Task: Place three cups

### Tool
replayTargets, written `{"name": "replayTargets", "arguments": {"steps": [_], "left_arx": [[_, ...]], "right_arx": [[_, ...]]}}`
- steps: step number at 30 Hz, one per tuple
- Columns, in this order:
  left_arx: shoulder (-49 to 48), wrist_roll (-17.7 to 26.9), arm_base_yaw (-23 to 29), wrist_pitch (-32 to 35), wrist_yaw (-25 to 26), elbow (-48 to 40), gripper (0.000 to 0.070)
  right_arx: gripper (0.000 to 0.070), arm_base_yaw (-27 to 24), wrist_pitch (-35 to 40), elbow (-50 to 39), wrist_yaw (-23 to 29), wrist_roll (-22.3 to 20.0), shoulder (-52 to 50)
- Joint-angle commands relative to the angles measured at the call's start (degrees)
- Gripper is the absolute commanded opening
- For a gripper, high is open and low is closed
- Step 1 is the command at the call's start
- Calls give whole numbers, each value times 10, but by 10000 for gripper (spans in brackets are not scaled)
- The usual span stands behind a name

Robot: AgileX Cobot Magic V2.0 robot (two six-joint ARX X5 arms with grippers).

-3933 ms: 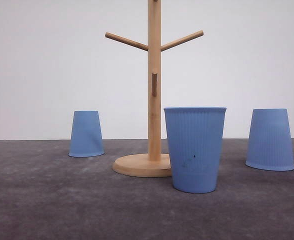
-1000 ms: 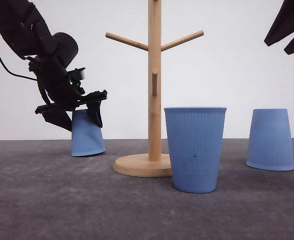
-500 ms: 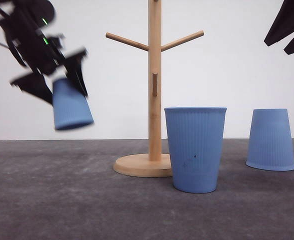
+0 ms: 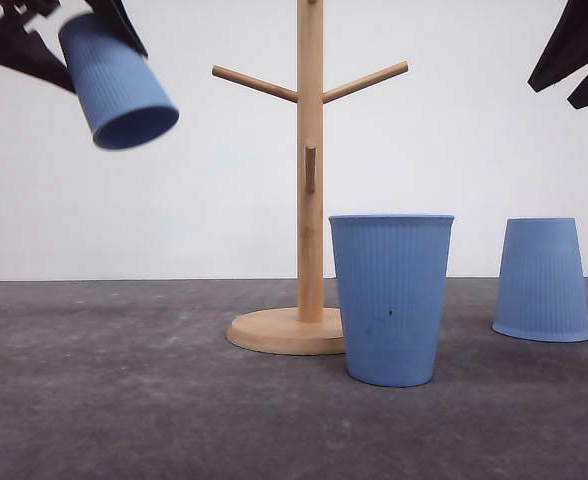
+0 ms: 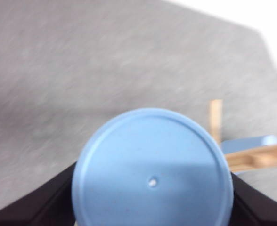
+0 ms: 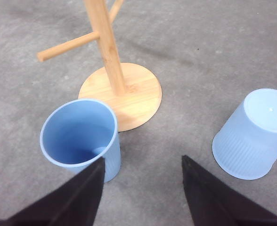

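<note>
My left gripper (image 4: 79, 50) hangs high at the upper left, shut on a light-blue ribbed cup (image 4: 119, 85). That cup is tilted, its mouth facing down and to the right. In the left wrist view its flat base (image 5: 152, 169) sits between the dark fingers (image 5: 35, 207). A second cup (image 4: 391, 300) (image 6: 79, 136) stands upright in front of the wooden pegged stand (image 4: 309, 160) (image 6: 122, 94). The third cup (image 4: 541, 280) (image 6: 254, 136) rests upside down at the right. My right gripper (image 4: 554, 92) (image 6: 142, 160) hovers open, high above the table between those two cups.
The stand's round base (image 4: 284, 330) touches or nearly touches the upright cup. Its pegs (image 4: 254, 83) stick out left and right near the top. Dark grey table (image 4: 124, 400) runs back to a white wall.
The left gripper has lifted the left cup off the table, carrying it higher and tilting it further. The right gripper has shifted sideways and opened; the other two cups have not moved.
</note>
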Motion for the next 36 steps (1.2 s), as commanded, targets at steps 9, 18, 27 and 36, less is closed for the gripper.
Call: {"name": "replayTargets", "arguments": {"steps": [9,18,27,36], "left_arx": [[-111,-290,4,381,22,-256,353],[-86,-417,-10,555,49,-329,353],[-84,-457,-12,607,55,-329,353],[-54,-426,-60,600,44,-328,354]], "right_arx": [[328,3,7,7,0,1,2],[328,3,7,7,0,2,2],[328,3,9,7,0,2,2],[328,3,12,7,0,2,2]]}}
